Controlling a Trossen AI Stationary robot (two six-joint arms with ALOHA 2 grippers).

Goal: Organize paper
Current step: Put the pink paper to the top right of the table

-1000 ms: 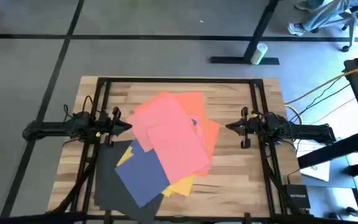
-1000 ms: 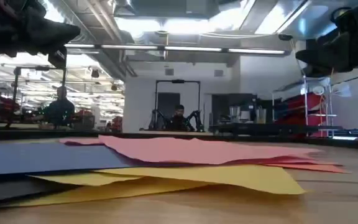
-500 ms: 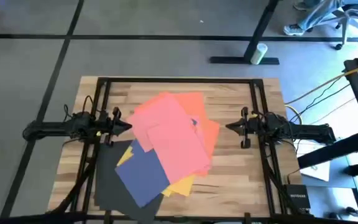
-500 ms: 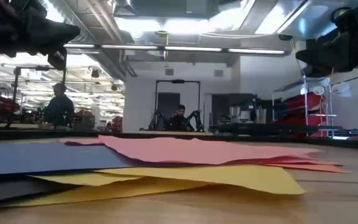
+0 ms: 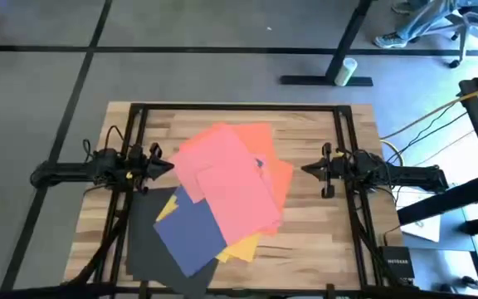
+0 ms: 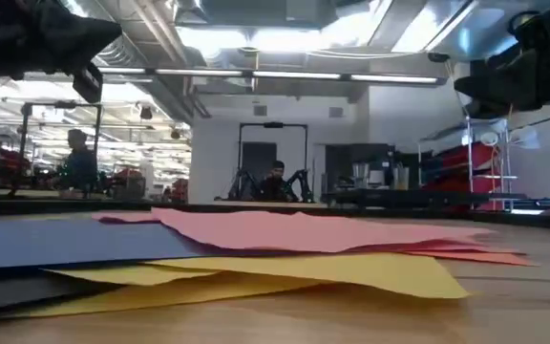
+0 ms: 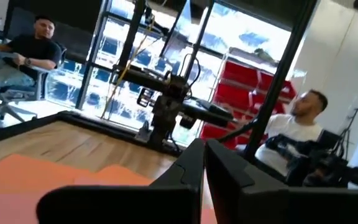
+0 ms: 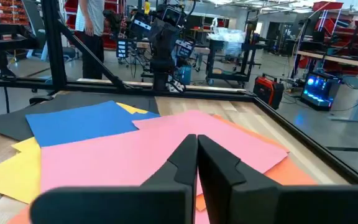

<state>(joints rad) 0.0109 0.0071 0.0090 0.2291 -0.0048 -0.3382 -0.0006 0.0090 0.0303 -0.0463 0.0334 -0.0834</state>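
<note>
From above, the fanned paper (image 5: 222, 195) lies mid-table between both closed, empty grippers, the left gripper (image 5: 166, 167) nearest its pink edge, the right gripper (image 5: 307, 169) farther; right wrist view confirms paper (image 8: 135, 149) ahead.

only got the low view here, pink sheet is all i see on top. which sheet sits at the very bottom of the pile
Observer: From above, the black sheet lies lowest, sticking out toward the left arm's side.
Operator: is the blue one under the pink
Observer: Yes, the pink sheet overlaps the blue sheet.
Operator: left tool open?
Observer: No, the left tool is shut and empty in its wrist view, near the pink edge.
</note>
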